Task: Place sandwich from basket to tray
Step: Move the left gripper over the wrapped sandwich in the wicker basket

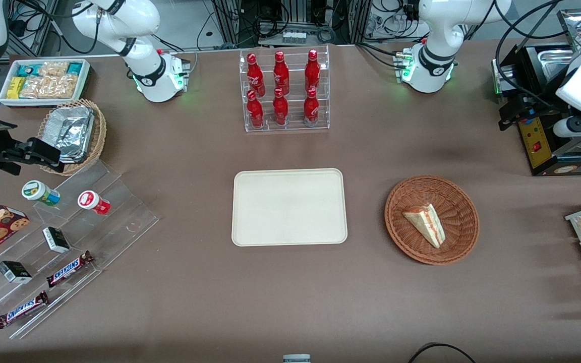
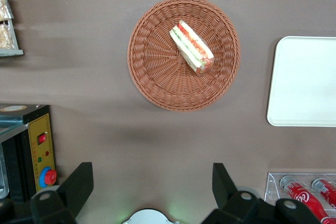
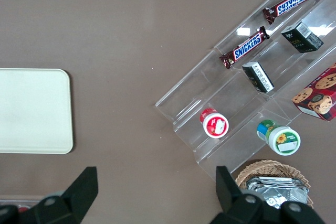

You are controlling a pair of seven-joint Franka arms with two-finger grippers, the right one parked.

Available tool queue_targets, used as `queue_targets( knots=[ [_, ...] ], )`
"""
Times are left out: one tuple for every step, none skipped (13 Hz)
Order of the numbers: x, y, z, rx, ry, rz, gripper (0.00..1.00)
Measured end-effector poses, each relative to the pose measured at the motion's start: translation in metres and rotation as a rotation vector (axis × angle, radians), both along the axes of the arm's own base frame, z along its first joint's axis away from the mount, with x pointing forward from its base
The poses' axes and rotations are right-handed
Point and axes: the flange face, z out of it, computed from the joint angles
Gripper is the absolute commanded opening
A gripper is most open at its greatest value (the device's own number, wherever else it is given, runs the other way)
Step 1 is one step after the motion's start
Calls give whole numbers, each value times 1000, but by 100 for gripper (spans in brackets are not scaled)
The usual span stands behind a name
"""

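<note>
Front view: 1 sandwich [image 1: 424, 223] lies in 1 basket [image 1: 459, 199] on bench [image 1: 290, 292], beside 1 bare tray [image 1: 289, 206]; 6 red bottles [image 1: 280, 88] in rack.
Left wrist view: claw [image 2: 151, 182] w/ fingers apart, high above bench, well apart from sandwich [image 2: 191, 46] in basket [image 2: 157, 72].

My left arm is folded up high at the working end of the table, its white wrist at about three o'clock in the front view. The gripper [image 2: 149, 182] hangs well above the tabletop, camera facing straight down, with its two dark fingers [image 2: 79, 182] spread wide and nothing between them.
</note>
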Motion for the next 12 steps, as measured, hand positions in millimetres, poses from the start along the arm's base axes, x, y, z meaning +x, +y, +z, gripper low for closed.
queue_targets(
  knots=[
    [1, -1, -2, 0, 3, -13, 100],
    [2, -1, -3, -1, 5, -26, 100],
    [6, -2, -7, -1, 7, -29, 100],
    [12, -2, -16, 0, 15, -25, 100],
    [22, -3, -32, 3, 32, -2, 100],
    [34, -5, -57, 12, 61, 37, 100],
    [47, -7, -87, 24, 78, 71, 100],
    [59, -9, -119, 42, 84, 99, 100],
    [67, -11, -149, 53, 78, 134, 100],
    [73, -13, -173, 58, 62, 188, 100],
    [77, -19, -195, 62, 43, 252, 100],
    [80, -32, -215, 65, 27, 315, 100]
  ],
)
